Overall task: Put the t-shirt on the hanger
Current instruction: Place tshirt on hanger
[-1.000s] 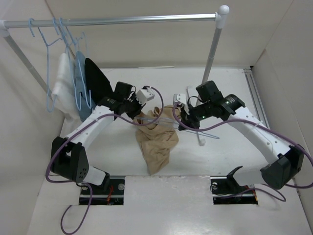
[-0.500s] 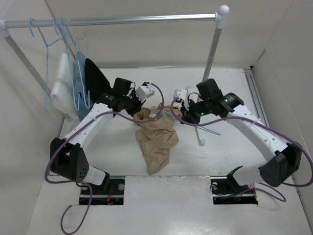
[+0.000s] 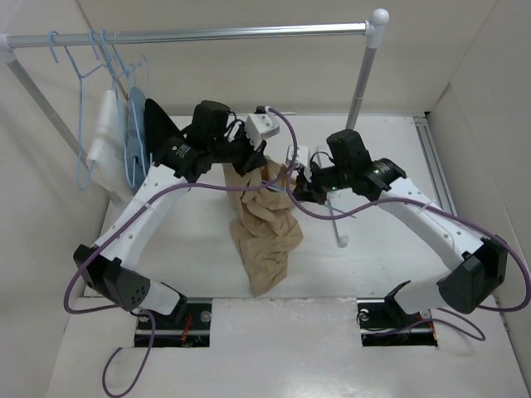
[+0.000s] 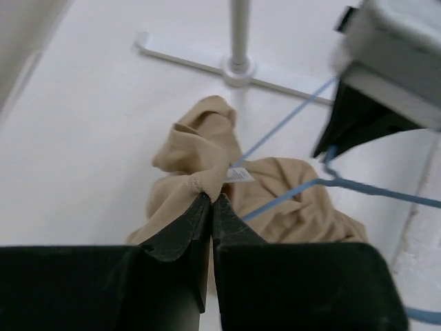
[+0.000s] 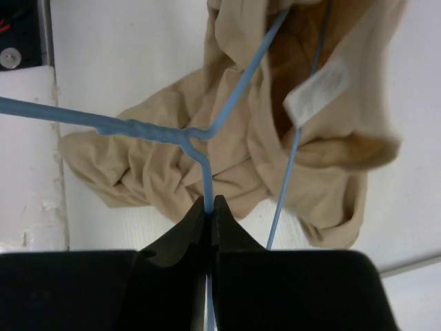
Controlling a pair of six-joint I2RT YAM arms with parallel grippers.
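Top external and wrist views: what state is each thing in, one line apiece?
t-shirt, crumpled, neck edge raised, lower end on the table.
hanger, off the rail, wire poking into the shirt's neck opening.
left gripper, shut on the t-shirt's neck edge.
right gripper, shut on the hanger.
white, blue and black garments, hanging on the rail.
spare hanger, hanging empty on the rail.

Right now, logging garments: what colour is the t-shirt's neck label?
White; the neck label shows best in the right wrist view.
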